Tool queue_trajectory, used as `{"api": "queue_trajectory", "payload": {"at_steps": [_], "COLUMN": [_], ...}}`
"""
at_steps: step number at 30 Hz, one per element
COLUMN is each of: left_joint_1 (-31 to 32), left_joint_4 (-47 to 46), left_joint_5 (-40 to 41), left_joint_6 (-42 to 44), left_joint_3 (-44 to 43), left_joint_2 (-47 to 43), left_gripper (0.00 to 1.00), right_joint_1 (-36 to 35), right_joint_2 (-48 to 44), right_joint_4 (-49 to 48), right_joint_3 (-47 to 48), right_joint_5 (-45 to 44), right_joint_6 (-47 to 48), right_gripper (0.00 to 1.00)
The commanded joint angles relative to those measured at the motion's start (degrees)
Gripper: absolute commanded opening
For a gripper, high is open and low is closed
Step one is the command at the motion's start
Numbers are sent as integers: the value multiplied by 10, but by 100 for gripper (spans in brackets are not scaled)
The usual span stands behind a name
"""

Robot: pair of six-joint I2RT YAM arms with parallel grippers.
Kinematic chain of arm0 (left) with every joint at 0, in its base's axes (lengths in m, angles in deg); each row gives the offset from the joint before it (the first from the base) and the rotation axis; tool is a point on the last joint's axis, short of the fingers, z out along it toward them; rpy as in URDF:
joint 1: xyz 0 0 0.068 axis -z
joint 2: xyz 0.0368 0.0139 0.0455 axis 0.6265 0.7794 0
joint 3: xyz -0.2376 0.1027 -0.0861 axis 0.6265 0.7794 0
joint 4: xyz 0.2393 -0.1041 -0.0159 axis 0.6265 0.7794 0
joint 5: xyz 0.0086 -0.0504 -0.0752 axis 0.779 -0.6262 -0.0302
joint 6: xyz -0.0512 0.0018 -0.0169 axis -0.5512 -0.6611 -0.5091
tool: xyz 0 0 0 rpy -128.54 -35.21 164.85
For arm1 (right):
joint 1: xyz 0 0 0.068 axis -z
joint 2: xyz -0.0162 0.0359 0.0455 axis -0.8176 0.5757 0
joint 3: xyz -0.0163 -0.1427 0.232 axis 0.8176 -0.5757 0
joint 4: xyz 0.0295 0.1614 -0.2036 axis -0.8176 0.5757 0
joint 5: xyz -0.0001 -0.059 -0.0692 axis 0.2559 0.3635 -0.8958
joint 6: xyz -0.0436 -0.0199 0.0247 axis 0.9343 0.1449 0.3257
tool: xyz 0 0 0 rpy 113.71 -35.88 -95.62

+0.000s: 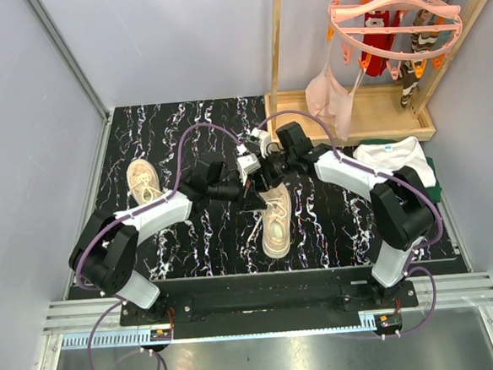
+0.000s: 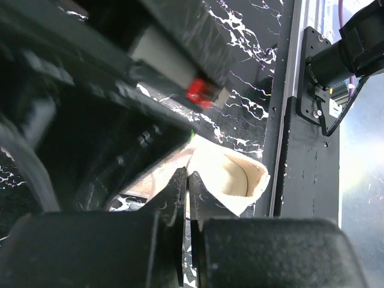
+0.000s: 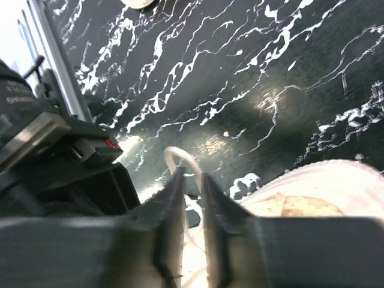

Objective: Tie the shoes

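Both arms meet over the centre sneaker [image 1: 276, 227] on the marbled worktop [image 1: 175, 131]. The second sneaker [image 1: 144, 182] lies well apart, far left. Left gripper [image 2: 187, 178] is pinched tight, the shoe's opening just beyond. Right gripper [image 3: 192, 178] is parted narrowly, with a white lace loop [image 3: 180, 155] at its tips. The print on the arm housing [image 3: 18, 96] is too blurred to read.

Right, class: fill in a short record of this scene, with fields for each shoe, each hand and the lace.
Centre shoe: lying on the marbled table, both arms meeting over its far end
Other shoe: apart on the left, untouched
Left hand: shut, close by the centre shoe
Right hand: fingers slightly apart
Lace loop: at the right hand's fingertips; grip unclear
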Motion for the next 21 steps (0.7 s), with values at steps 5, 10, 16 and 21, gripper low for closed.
{"api": "queue_trajectory", "payload": {"at_steps": [5, 10, 16, 21], "left_joint_1": [2, 0, -12, -15], "left_joint_4": [-52, -59, -67, -68], "left_joint_5": [-4, -3, -7, -12], "left_joint_6": [-4, -7, -16, -20], "left_joint_3": [1, -3, -10, -16], "left_joint_2": [-17, -8, 11, 20], "left_gripper": [0, 0, 0, 0], "right_joint_1": [31, 55, 58, 57], "right_joint_2": [-54, -107, -139, -126], "right_joint_4": [52, 113, 132, 130], "right_joint_3": [29, -1, -62, -76], "right_joint_5": [16, 29, 59, 75], "right_joint_6": [16, 69, 107, 109], "right_gripper": [62, 59, 64, 65]}}
